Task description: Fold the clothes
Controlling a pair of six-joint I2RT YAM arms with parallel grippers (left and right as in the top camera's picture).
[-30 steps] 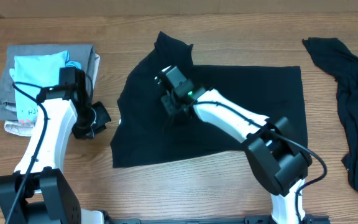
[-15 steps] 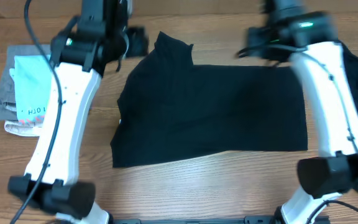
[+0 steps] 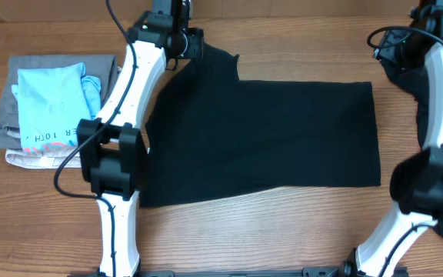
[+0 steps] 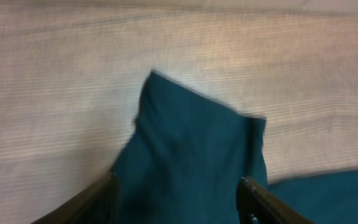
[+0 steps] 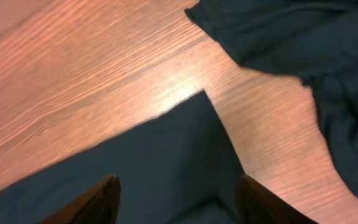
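- Left gripper (image 4: 179, 196): jaws spread wide, holding nothing, hovering over the sleeve (image 4: 191, 149) of the black T-shirt (image 3: 283, 138).
- Right gripper (image 5: 178, 199): jaws likewise wide and empty, above the T-shirt's far right corner (image 5: 191, 137).
- Black T-shirt: lies spread flat in the middle of the table (image 3: 283, 231), its sleeve pointing toward the far edge.
- Second black garment (image 5: 303, 37): crumpled on the right side, near that corner but apart from it.
- Light-blue shirt (image 3: 52, 100): lies on top of a grey and beige folded pile (image 3: 6, 115) at the far left.
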